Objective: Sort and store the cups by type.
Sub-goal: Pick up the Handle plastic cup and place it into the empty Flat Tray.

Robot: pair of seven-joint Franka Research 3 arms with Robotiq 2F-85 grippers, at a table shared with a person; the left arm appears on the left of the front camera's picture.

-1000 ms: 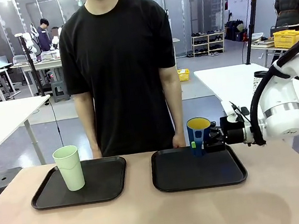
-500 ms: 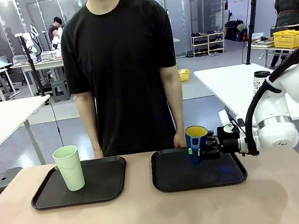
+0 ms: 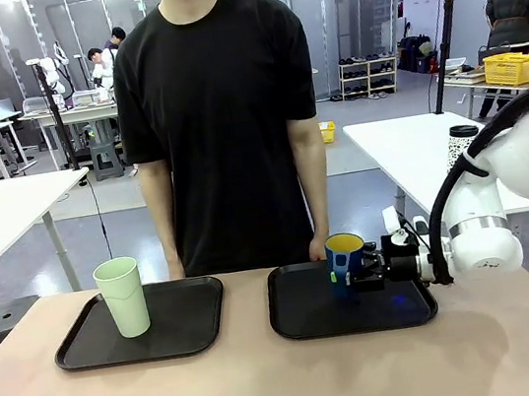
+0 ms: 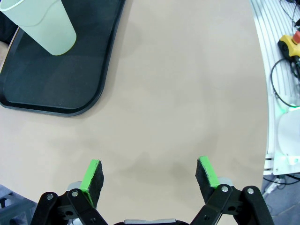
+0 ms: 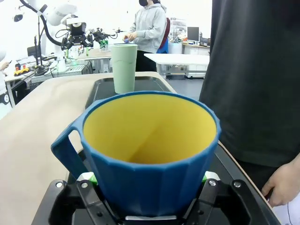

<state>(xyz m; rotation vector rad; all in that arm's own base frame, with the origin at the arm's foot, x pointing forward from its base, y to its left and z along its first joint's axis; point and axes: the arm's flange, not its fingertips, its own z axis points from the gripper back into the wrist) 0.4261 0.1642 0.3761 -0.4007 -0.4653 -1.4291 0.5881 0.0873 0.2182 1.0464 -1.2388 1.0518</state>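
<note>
The tall pale green plastic tumbler without handle (image 3: 122, 296) stands upright on the left black tray (image 3: 196, 336), near its middle, and nothing touches it. This cup looks already stored in its place.

The short dark blue mug with the yellow inside (image 3: 345, 264) is over the right black tray (image 3: 308, 323), near its far edge, just in front of the person in the black T-shirt (image 3: 222, 115). The right end effector (image 3: 355, 272) comes in from the side and its fingers are closed on the lower body of the mug; in the right wrist view the green pads (image 5: 86, 177) press on both sides of the mug (image 5: 150, 154), with the blue handle pointing to one side. Whether the bottom of the mug touches the tray or hangs just above it cannot be told from the pictures.

The left end effector (image 4: 149, 180) is wide open and holds nothing. It hangs over the bare beige bench (image 4: 187, 93), beside the near corner of the left tray (image 4: 51, 91), where the tumbler (image 4: 40, 23) is seen at the top.

So the sorting appears nearly finished: one cup is on each tray. What is left, as a judgement, is to set the mug down fully, open the fingers and take the arm away without tipping it.
</note>
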